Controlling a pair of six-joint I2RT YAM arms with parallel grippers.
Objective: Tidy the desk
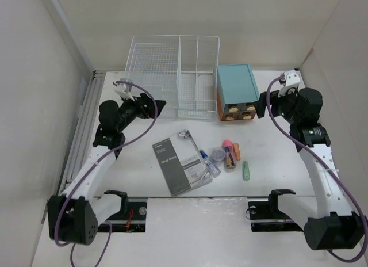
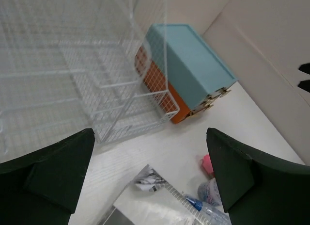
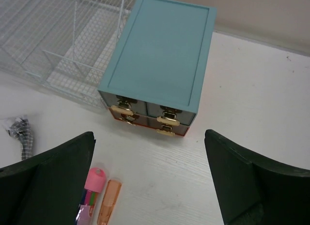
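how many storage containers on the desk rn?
2: the white wire basket at the far middle, and the teal drawer box just right of it. None seem hidden.

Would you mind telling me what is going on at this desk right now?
Two robot arms are set to tidy the desk, but neither holds anything yet. The left gripper hangs open near the wire basket, and the right gripper hangs open facing the teal drawer box. A booklet, markers and other small items lie loose mid-desk.
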